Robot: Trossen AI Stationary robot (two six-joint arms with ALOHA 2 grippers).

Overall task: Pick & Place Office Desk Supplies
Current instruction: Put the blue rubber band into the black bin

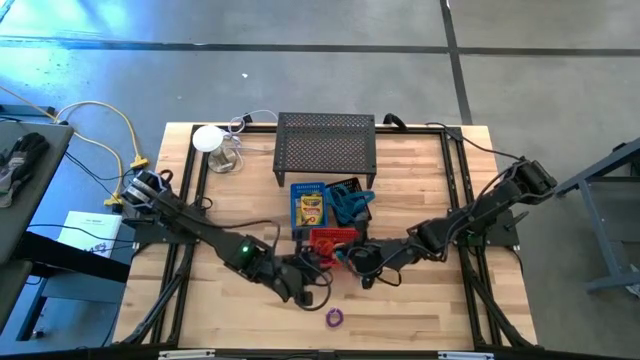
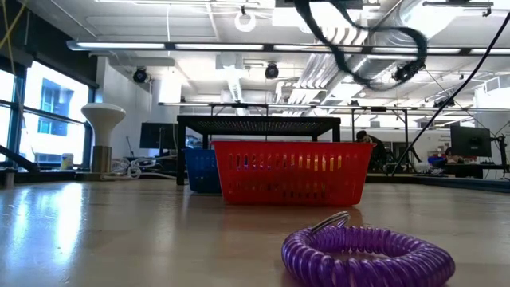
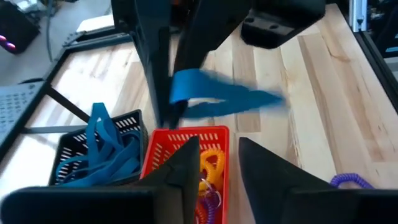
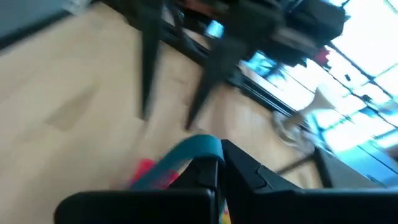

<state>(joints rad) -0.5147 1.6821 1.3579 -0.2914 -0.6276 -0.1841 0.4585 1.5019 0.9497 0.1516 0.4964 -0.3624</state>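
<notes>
blue looped cord [image 3: 214,96] hangs over red bin [image 3: 186,138], beside black bin [image 3: 74,146].

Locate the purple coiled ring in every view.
High: purple coiled ring near the table's front edge, clear of both arms.
Low: foreground, lower right.
Left wrist: lower right corner.
Right wrist: not visible.
Shared landmark: red plastic basket.

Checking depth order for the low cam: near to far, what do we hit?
Purple coiled ring on the bare table → red bin → blue bin, just behind the red bin's left end → black mesh rack.
</notes>
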